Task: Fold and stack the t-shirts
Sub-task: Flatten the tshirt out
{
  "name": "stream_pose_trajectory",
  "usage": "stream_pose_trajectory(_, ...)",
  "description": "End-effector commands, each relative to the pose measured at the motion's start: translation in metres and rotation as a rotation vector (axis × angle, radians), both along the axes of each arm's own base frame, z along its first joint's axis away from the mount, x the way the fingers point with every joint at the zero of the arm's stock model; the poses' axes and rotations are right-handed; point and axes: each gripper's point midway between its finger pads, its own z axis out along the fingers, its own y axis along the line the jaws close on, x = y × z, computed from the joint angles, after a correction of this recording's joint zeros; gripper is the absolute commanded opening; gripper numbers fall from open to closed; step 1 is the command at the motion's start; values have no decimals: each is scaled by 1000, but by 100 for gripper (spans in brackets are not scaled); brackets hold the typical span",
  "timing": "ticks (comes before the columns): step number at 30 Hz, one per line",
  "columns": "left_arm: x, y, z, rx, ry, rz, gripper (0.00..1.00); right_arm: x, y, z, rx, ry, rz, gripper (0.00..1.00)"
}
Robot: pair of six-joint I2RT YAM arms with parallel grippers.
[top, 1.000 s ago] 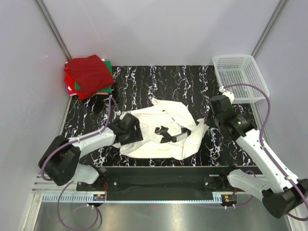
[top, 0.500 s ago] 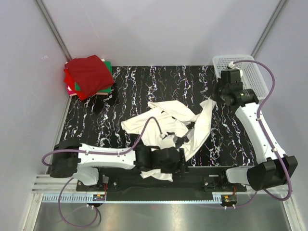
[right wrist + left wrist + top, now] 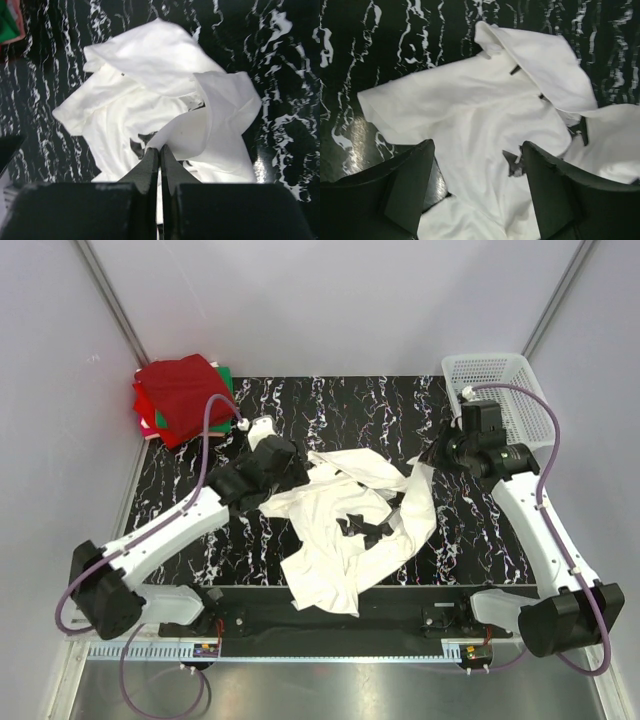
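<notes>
While the white t-shirt (image 3: 340, 540) lies crumpled mid-bench (image 3: 330, 405): step judged as spreading it flat.
Right claw (image 3: 160, 149): clenched, apparently pinching the shirt's right edge; hold it taut.
Left claw (image 3: 477, 150): released, hovering over the shirt's left part; grasp an outer corner, draw apart.
Folded stack (image 3: 185, 398): far-left corner, well apart.

The white t-shirt (image 3: 345, 525) had a black print, and the table (image 3: 330, 400) beneath it was glossy black streaked with white marble-like veins. The folded t-shirts (image 3: 185, 398) showed dark red on top, bright red below and a strip of green at the edge, while the mesh basket (image 3: 500, 390) was white with a fine grid of holes. The left arm (image 3: 170, 530) and right arm (image 3: 545, 530) had white shells with black joints and purple cables (image 3: 207, 450), and the left gripper (image 3: 477, 150) and right gripper (image 3: 160, 152) were matte black, against pale grey walls (image 3: 300, 300).
</notes>
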Motion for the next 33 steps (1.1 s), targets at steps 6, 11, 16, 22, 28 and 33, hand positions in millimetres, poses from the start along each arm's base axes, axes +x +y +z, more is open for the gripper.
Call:
stream_pose_trajectory(6, 91, 2, -46, 81, 50, -90, 72, -18, 34, 10, 156, -32, 162, 0)
stream_pose_trajectory(11, 123, -18, -66, 17, 82, -116, 66, -23, 33, 8, 149, -30, 176, 0)
stream_pose_trajectory(16, 142, -31, -91, 2, 116, -117, 65, -26, 33, 5, 147, -21, 186, 0)
stream_pose_trajectory(22, 153, -35, -104, -26, 124, -102, 64, -28, 33, 1, 140, -19, 195, 0)
stream_pose_trajectory(28, 157, -38, -112, -42, 131, -95, 63, -28, 34, -3, 144, -12, 196, 0)
stream_pose_trajectory(33, 163, -41, -114, -65, 126, -91, 63, -27, 34, -7, 142, -6, 194, 0)
